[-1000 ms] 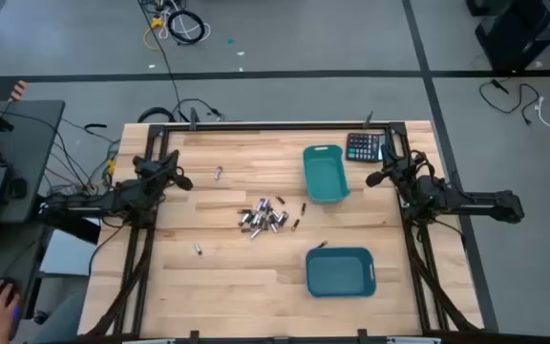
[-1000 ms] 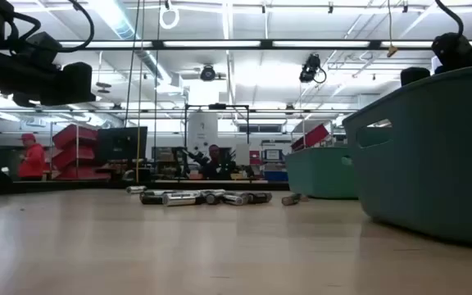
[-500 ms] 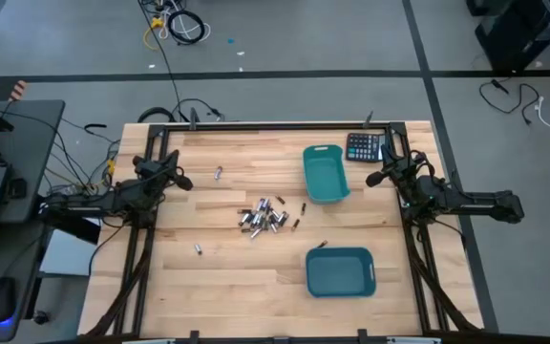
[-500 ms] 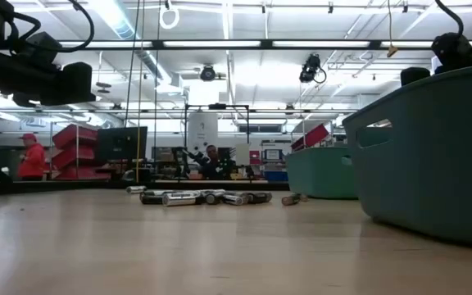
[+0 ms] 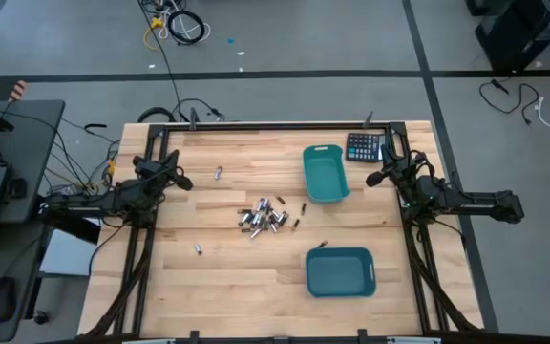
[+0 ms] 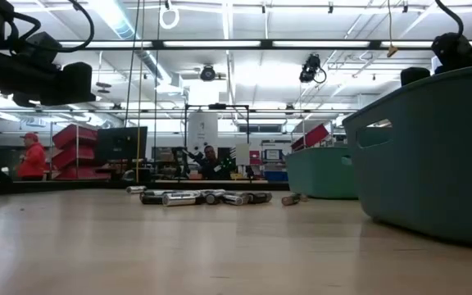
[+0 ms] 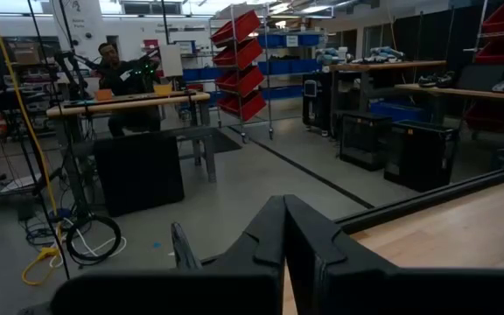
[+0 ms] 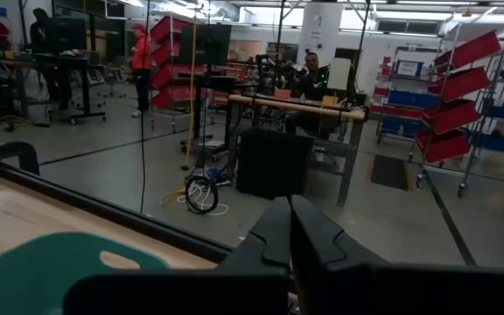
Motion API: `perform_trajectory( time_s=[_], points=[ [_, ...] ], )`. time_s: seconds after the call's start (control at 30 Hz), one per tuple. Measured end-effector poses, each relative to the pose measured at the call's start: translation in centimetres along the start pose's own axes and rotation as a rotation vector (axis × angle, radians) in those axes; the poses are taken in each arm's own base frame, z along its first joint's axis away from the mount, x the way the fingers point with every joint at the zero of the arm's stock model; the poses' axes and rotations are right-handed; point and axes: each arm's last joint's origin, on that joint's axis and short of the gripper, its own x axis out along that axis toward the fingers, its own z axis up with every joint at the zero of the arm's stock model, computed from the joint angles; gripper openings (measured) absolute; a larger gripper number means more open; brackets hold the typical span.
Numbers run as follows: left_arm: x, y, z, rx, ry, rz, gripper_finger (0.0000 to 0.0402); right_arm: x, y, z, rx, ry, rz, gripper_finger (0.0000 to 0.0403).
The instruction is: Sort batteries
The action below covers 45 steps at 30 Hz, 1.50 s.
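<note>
the batteries (image 5: 264, 218) lie in a small pile on the table (image 5: 227, 287), left of the far teal bin (image 5: 326, 175). the left gripper (image 5: 181, 180) waits far left of that bin, jaws pressed together. the right gripper (image 5: 372, 179) waits just right of it, jaws pressed together too.

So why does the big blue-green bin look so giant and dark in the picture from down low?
In the low view the near teal bin sits close to the camera and ceiling lights shine behind it, so it looms, shaded. In the high view it is evenly lit and small, and the batteries cast little shadow.
</note>
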Motion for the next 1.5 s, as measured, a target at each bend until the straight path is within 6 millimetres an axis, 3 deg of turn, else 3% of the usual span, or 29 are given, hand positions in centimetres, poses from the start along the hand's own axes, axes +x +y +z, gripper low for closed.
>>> perform_trajectory(
  time_s=[1.5],
  points=[
    [-0.01, 0.05, 0.45, -0.052, -0.023, 0.002, 0.0009, 0.0, 0.0, 0.0, 0.0, 0.0, 0.0, 0.0]
  ],
)
